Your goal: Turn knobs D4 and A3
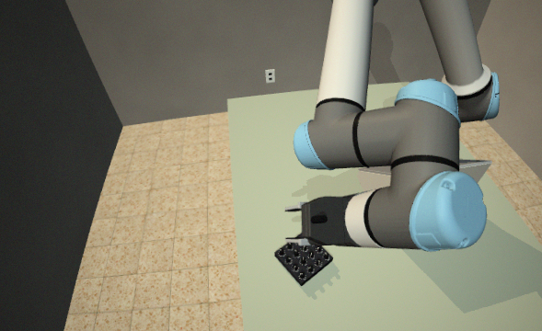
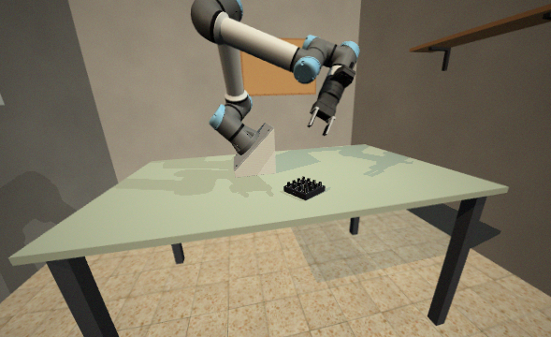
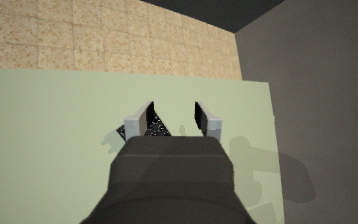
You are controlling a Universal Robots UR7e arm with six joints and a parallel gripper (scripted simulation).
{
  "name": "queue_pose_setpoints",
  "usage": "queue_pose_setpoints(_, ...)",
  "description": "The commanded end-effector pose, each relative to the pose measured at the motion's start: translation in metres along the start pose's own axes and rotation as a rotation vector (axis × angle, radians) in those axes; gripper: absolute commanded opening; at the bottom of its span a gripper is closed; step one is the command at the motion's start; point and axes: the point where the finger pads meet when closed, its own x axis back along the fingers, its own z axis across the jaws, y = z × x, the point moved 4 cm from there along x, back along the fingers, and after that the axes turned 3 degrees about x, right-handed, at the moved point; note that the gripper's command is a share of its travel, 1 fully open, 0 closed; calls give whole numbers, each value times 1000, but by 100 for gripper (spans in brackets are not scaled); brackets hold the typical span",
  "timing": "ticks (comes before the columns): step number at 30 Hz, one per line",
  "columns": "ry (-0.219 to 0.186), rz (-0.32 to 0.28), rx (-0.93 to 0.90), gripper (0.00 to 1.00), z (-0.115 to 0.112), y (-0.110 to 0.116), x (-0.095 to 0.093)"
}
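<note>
The gripper (image 1: 294, 224) (image 2: 318, 130) (image 3: 174, 109) had its two fingers spread wide apart, with nothing between them. It was tilted, and it hung in the air well above the table (image 1: 261, 175) (image 2: 186, 211) (image 3: 55, 115). In the wrist view, one finger hid part of the knob box (image 1: 303, 265) (image 2: 302, 189) (image 3: 157, 128). The box was black, with rows of knobs on its top, and it stood on the table, apart from the gripper. In the top view it lay turned cornerwise; which way each knob pointed was too small to tell. The arm (image 1: 344, 60) (image 2: 261, 39) reached out from a slanted mount (image 2: 262, 156) standing on the table. Behind the mount, an orange board (image 2: 280, 80) hung on the wall, and a wooden shelf (image 2: 490, 30) was fixed to the side wall.
</note>
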Motion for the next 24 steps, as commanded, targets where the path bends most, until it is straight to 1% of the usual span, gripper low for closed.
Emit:
queue_pose_setpoints(1, -46, -42, 48, 100, -1, 8, -17)
queue_pose_setpoints(2, -46, -42, 48, 100, -1, 8, -17)
queue_pose_setpoints(5, -94, -97, 108, 100, -4, 20, -37)
queue_pose_setpoints(6, -94, -97, 108, 100, -4, 20, -37)
queue_pose_setpoints(7, -112, -114, 128, 100, -6, 24, -43)
queue_pose_setpoints(8, -112, -114, 128, 100, -6, 24, -43)
queue_pose_setpoints(10, -150, -145, 168, 100, -8, 32, -55)
queue_pose_setpoints(11, -150, -145, 168, 100, -8, 32, -55)
queue_pose_setpoints(13, -190, -171, 207, 100, -10, 40, -66)
queue_pose_setpoints(14, -190, -171, 207, 100, -10, 40, -66)
queue_pose_setpoints(15, -211, -182, 225, 100, -11, 44, -71)
queue_pose_setpoints(16, -211, -182, 225, 100, -11, 44, -71)
queue_pose_setpoints(17, -232, -192, 244, 100, -12, 48, -76)
queue_pose_setpoints(19, -232, -192, 244, 100, -12, 48, -76)
queue_pose_setpoints(22, -297, -215, 296, 100, -15, 59, -89)
queue_pose_setpoints(23, -297, -215, 296, 100, -15, 59, -89)
queue_pose_setpoints(24, -318, -221, 313, 100, -15, 63, -93)
